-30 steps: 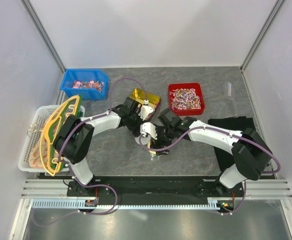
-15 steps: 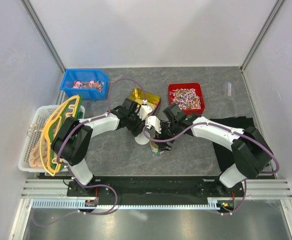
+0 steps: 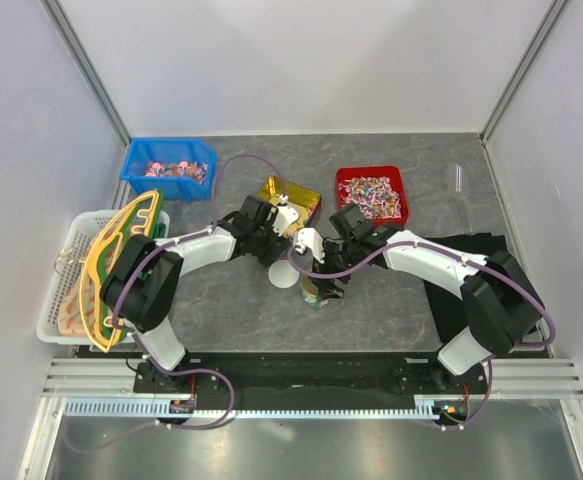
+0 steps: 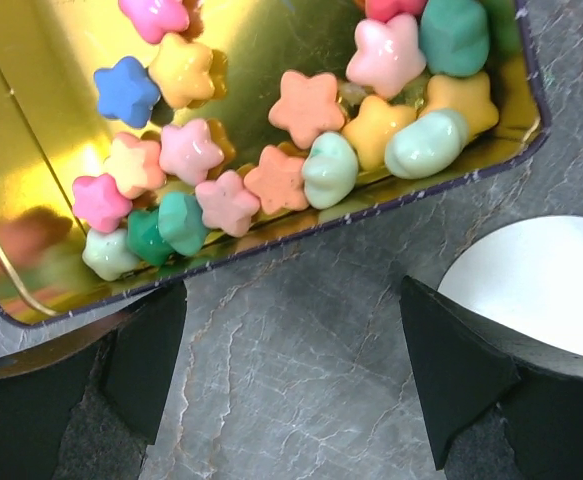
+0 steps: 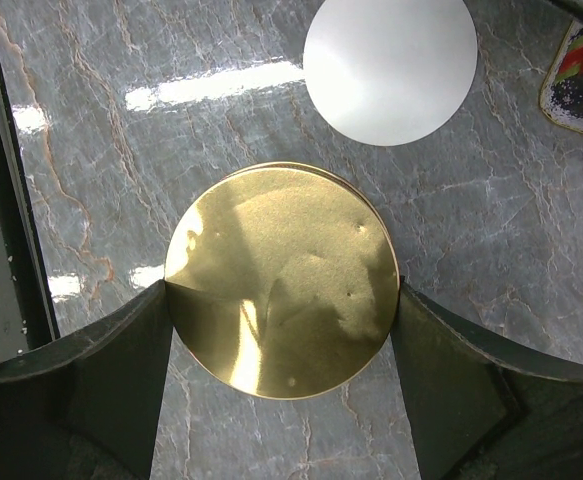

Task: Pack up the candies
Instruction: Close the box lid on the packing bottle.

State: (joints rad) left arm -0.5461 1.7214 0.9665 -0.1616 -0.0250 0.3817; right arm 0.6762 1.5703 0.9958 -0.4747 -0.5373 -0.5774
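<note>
Candies (image 4: 271, 150) are piled in the gold tray (image 4: 31, 150), seen across the top of the left wrist frame. The left gripper (image 4: 286, 345) is held wide open just below the tray's edge, with nothing gripped. The right gripper (image 5: 282, 290) is clamped on a round gold tin (image 5: 281, 230), both fingers touching its sides. A white disc (image 5: 389, 65) is seen at upper right, flat on the grey table (image 5: 91, 150).

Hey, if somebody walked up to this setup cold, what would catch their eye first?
Probably the candies, pastel stars heaped in a shiny gold tray just beyond the open left claw. Next comes the gold disc gripped between the fingers of the right claw, beside a plain white disc.
</note>
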